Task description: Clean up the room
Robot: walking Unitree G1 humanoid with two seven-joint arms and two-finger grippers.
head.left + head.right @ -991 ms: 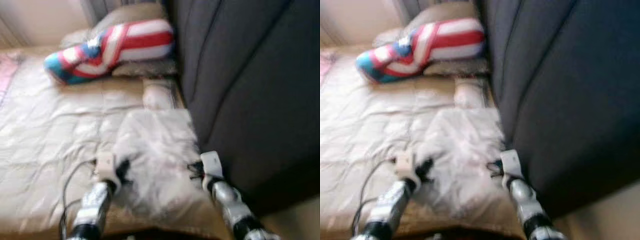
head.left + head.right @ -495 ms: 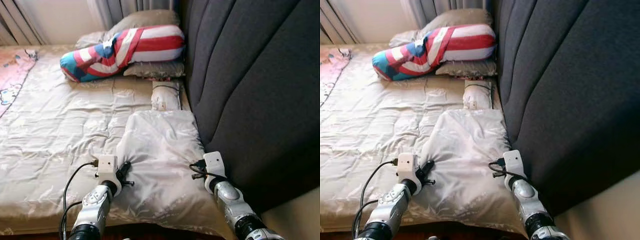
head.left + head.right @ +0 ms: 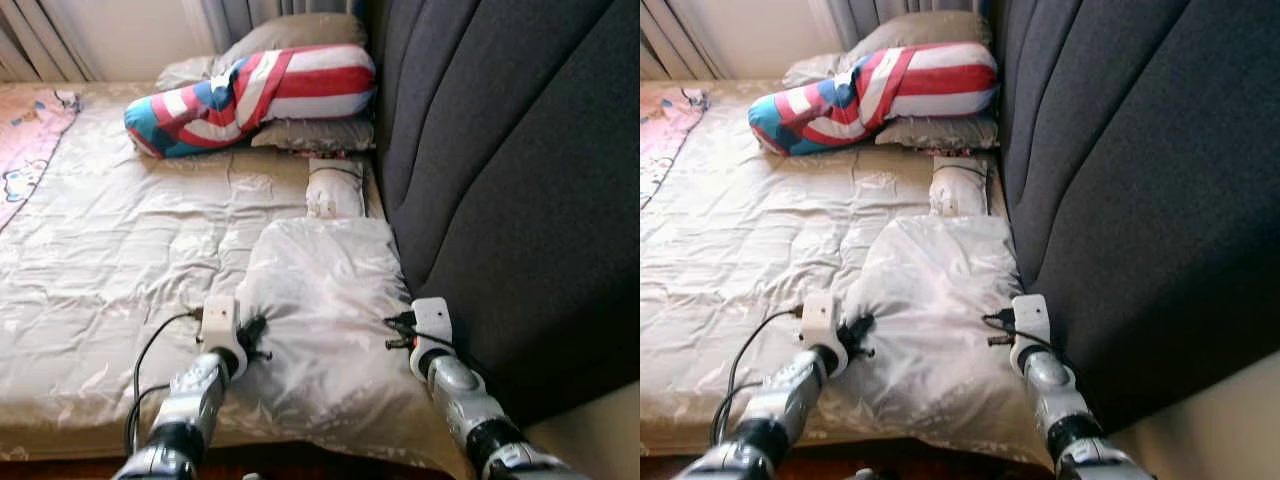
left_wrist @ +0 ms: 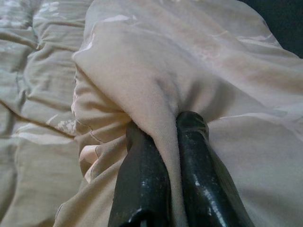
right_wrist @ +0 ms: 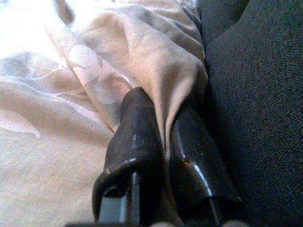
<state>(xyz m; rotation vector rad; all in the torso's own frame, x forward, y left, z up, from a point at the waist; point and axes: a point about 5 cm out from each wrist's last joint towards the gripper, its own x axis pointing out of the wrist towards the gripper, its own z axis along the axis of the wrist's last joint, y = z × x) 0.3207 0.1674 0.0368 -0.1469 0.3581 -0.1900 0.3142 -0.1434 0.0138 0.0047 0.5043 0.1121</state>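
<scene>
1. Two grippers are working at the near edge of the bed (image 3: 90,300) in the left eye view. The left gripper (image 3: 255,335) is sitting at the left side of the folded quilt (image 3: 320,290), and the right gripper (image 3: 398,332) is sitting at its right side, just beside the dark headboard (image 3: 510,180).
2. The quilt is lying as a pale, shiny folded section on the right part of the bed, its far edge near a small pillow (image 3: 335,187). A striped bolster (image 3: 255,95) is resting on grey pillows (image 3: 310,133) at the far end. A pink sheet (image 3: 25,150) is showing at the far left, with curtains (image 3: 45,40) behind it.
3. In the right eye view, the same layout is showing: a black cable (image 3: 750,350) is looping from the left wrist across the bed, and the right arm (image 3: 1055,400) is running close along the headboard.
4. In the left wrist view, the two black fingers (image 4: 142,184) are pinching a ridge of quilt fabric between them, narrowly closed, with cloth bunching over the tips.
5. In the right wrist view, the fingers (image 5: 135,142) are likewise clamping a fold of the quilt, the gap between them being taken up by cloth. The headboard is touching or almost touching the outer finger; which cannot be told.
</scene>
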